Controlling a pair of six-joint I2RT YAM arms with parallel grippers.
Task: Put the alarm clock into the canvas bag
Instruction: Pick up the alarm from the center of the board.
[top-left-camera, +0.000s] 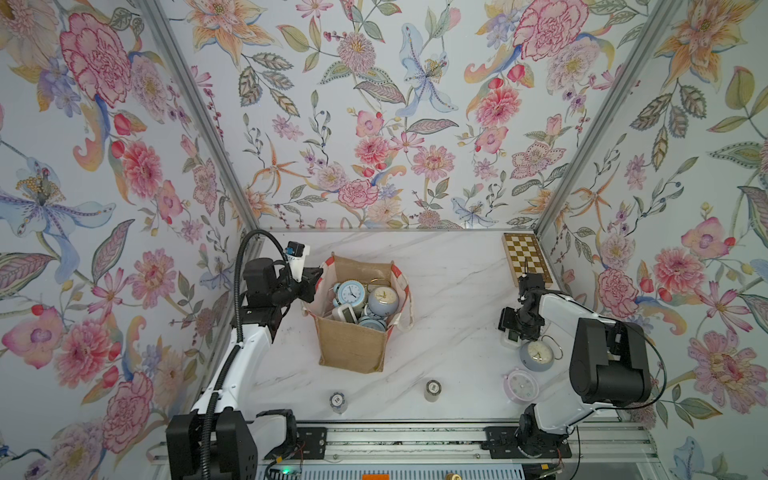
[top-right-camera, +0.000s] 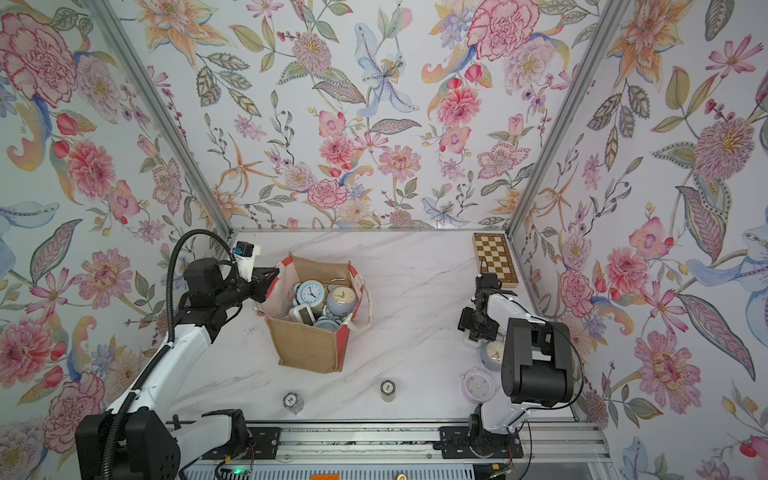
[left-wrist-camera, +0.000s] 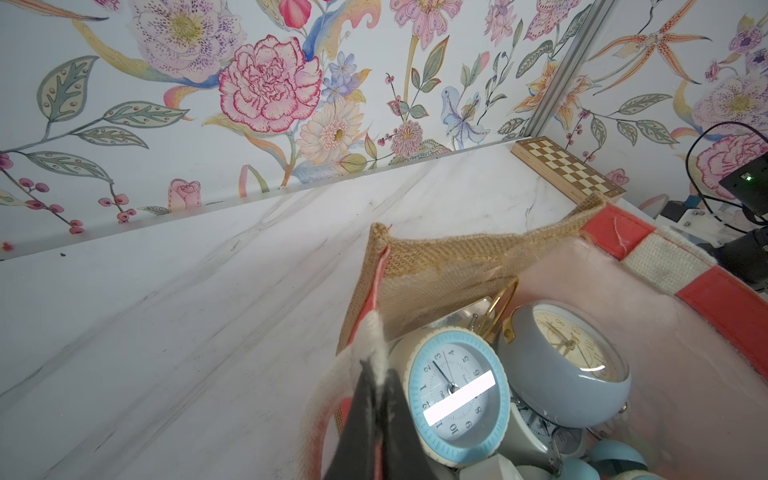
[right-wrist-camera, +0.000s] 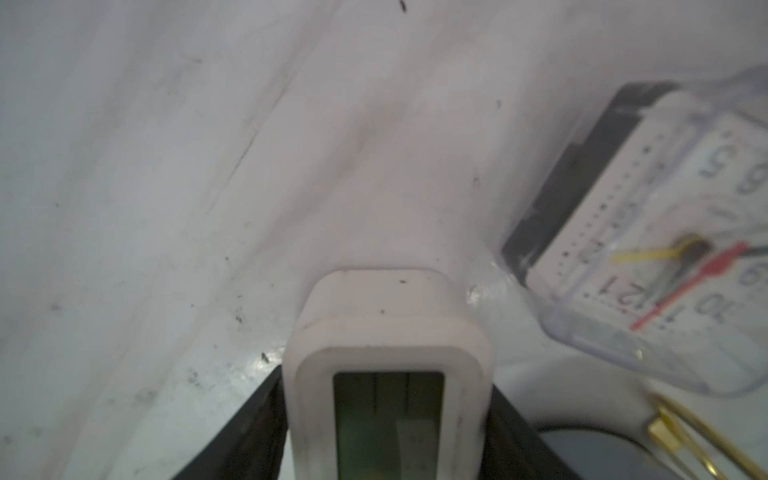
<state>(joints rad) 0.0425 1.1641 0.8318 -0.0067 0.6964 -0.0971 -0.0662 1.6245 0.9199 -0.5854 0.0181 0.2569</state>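
Room: floral wallpaper (top-left-camera: 374, 124) on three sides, and we're looking down on a white marbled surface (top-left-camera: 457, 291).
Middle: the canvas bag (top-left-camera: 353, 345) stands upright with its mouth open. It's packed, with a blue-rimmed clock (top-left-camera: 349, 293) and a grey round clock (top-left-camera: 383, 300) on top of the heap.
Left arm: the left fingers (left-wrist-camera: 361, 415) are pinched tight together on the bag's whitish strap, at the rim on the robot's left side.
Right arm: the right fingers (right-wrist-camera: 249, 436) reach down on either side of the white digital alarm clock (right-wrist-camera: 388, 324).
Clock's place: on the surface, well to the right of the bag and outside it.
Grip there: the fingers stand close against the clock's sides, but we cannot tell whether they press it.
Neighbours: a clear-cased clock (right-wrist-camera: 665, 208) sits just beside it. A grey-blue clock (top-left-camera: 536, 355) and a pink clock (top-left-camera: 520, 384) lie nearer the arm's base.
Far corner: a chessboard box (top-left-camera: 525, 259) lies along the right wall.
Front edge: two small cylinders (top-left-camera: 337, 401) (top-left-camera: 432, 390) stand apart.
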